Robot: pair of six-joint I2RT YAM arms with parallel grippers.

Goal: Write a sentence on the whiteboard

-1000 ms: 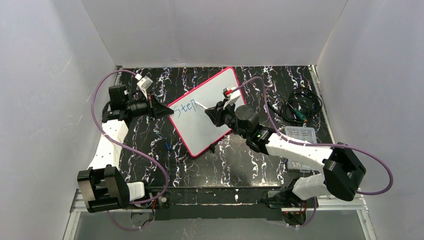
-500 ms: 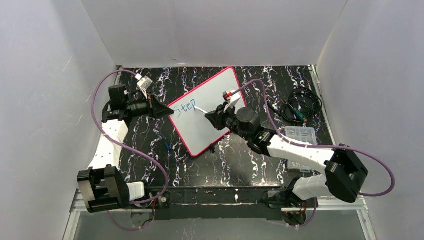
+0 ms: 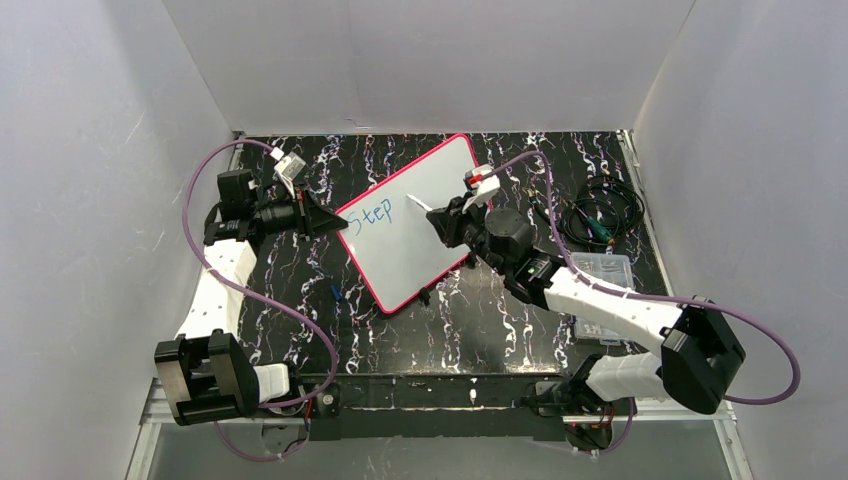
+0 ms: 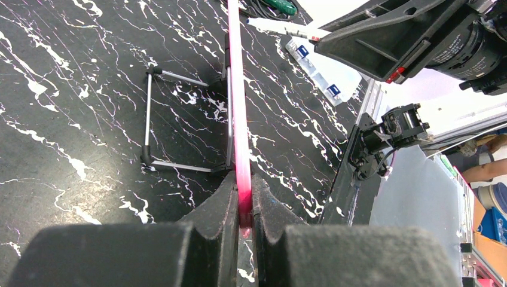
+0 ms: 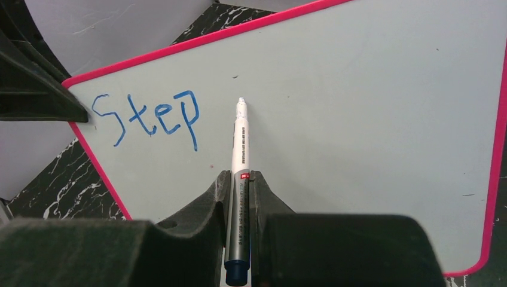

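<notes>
The whiteboard (image 3: pixel 415 255) stands aslant in the middle of the black marbled table (image 3: pixel 480 330), its nearest corner pointing toward the arm bases. Just left of that corner lies a small blue object (image 3: pixel 335 293), too small to identify. A clear plastic box (image 3: pixel 605 268) on the right is partly hidden by the right arm. The left gripper (image 4: pixel 242 185) has its fingers closed tight on the board's pink frame at the left corner. From that wrist the board appears edge-on, so its face is hidden, and a wire stand (image 4: pixel 149 119) shows beside it. The right gripper (image 5: pixel 240 179) is clamped on a white marker (image 5: pixel 241 149) whose blue rear end shows between the fingers. The tip sits right of the writing, but I cannot tell whether it touches the surface. Of the sentence (image 5: pixel 146 116), only the blue word "Step" shows. Farther right lies a tangled cable coil (image 3: pixel 600 220).
</notes>
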